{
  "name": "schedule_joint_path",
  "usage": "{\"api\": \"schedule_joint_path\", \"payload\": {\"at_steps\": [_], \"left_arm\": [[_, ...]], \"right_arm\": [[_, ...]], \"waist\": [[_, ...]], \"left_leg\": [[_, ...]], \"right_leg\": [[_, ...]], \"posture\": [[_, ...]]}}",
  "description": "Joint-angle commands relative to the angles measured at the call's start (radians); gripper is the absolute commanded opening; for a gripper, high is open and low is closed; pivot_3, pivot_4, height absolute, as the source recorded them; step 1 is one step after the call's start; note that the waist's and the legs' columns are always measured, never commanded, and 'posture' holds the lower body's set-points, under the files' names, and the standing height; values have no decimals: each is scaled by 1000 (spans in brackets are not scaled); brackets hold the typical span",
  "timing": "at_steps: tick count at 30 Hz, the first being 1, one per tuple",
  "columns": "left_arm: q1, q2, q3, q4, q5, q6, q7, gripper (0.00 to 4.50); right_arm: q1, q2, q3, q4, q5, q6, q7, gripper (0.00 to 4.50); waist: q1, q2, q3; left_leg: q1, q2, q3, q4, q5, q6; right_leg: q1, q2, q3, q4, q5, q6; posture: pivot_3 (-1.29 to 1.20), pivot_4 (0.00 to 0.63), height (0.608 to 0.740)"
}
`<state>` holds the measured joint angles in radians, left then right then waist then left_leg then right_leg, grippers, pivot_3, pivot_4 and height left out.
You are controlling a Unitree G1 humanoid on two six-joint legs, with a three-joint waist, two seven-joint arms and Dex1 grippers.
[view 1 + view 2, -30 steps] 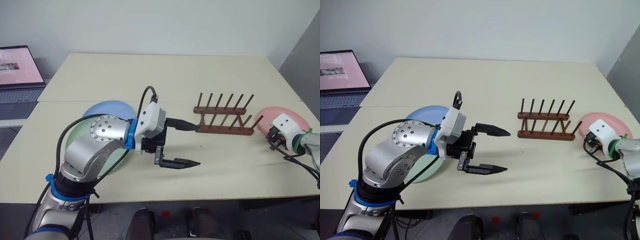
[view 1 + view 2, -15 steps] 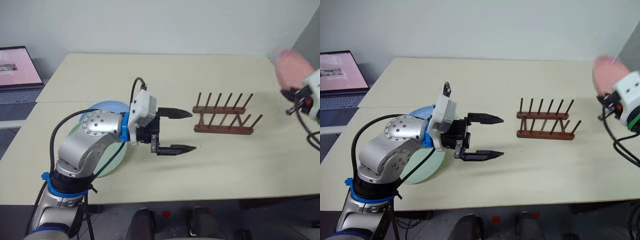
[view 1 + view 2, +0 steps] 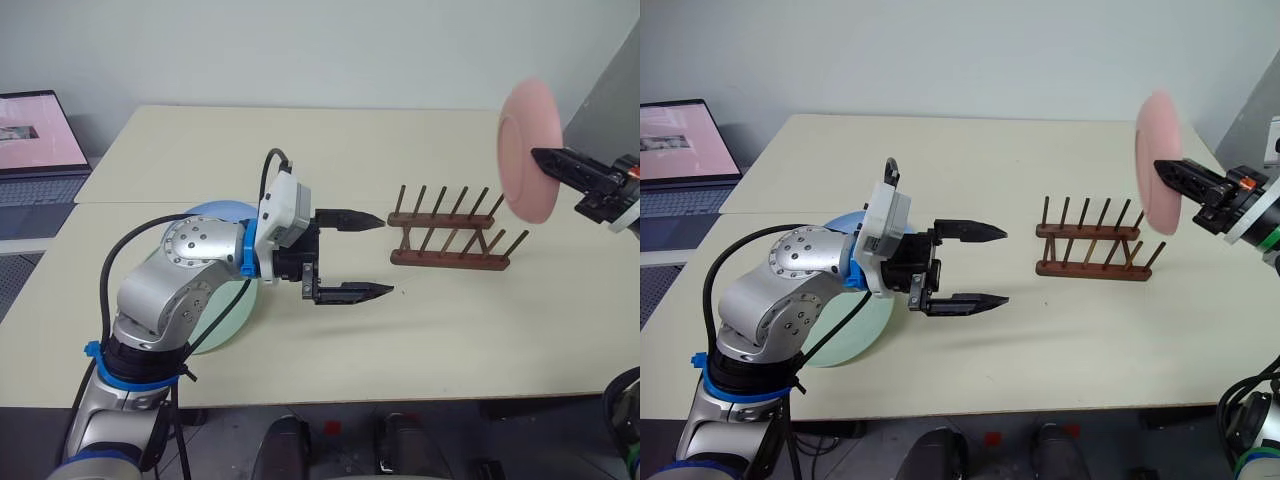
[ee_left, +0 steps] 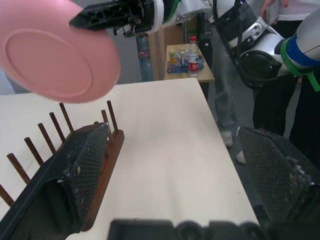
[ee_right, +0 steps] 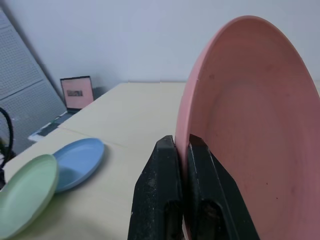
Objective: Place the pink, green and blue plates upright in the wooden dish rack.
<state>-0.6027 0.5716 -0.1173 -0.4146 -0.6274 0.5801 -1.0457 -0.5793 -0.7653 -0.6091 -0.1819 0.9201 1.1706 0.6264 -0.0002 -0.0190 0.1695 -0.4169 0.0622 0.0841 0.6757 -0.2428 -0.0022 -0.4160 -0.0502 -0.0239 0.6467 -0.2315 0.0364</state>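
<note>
**Pink plate held on edge in the air, right of the rack**

The right gripper [image 3: 1167, 170] has its two black fingers pinched tight on the rim of the round, matte pastel-pink plastic plate [image 3: 529, 150]. The plate stands on edge in the air, its faces turned left and right, above the table's right side and just to the right of the small dark brown wooden dish rack [image 3: 447, 241]. From the right wrist camera the fingers [image 5: 160, 200] clamp the rim from both sides, and the plate's shallow inner face curves away smooth, with a few small dark specks.

The rack sits on the cream tabletop [image 3: 300, 150], its two rows of thin upright pegs all empty. Nothing stands between the plate and the pegs.

Left of the rack the left gripper [image 3: 372, 255] hangs above the table, pointing right toward the rack's left end, its black fingers spread wide with nothing between them.

Further left, partly hidden behind the left arm, the round light blue plate [image 3: 215, 212] and the round mint green plate [image 3: 225, 325] lie flat on the table, overlapping, blue on the far side, green nearer.

An open laptop with a pink screen [image 3: 35, 135] stands on a separate surface off the table's far left. The left wrist camera shows a small table with bottles [image 4: 189, 55] past the right end of the table.
</note>
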Motion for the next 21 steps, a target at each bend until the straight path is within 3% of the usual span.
{"api": "schedule_joint_path", "payload": {"at_steps": [1,21], "left_arm": [[-23,-12,-5,-10,-5,-18,-4,4500],[-13,-20,-14,-7,12,-33,-16,4500]], "right_arm": [[-24,-1,-24,4,67,18,-32,15],[-51,-73,31,259,40,-55,12,15]], "waist": [[0,0,0],[-1,0,0]], "left_leg": [[0,0,0,0,0,0],[-1,0,2,0,0,0]], "right_leg": [[0,0,0,0,0,0],[-4,3,6,0,0,1]], "posture": [[0,150,738],[0,150,738]]}}
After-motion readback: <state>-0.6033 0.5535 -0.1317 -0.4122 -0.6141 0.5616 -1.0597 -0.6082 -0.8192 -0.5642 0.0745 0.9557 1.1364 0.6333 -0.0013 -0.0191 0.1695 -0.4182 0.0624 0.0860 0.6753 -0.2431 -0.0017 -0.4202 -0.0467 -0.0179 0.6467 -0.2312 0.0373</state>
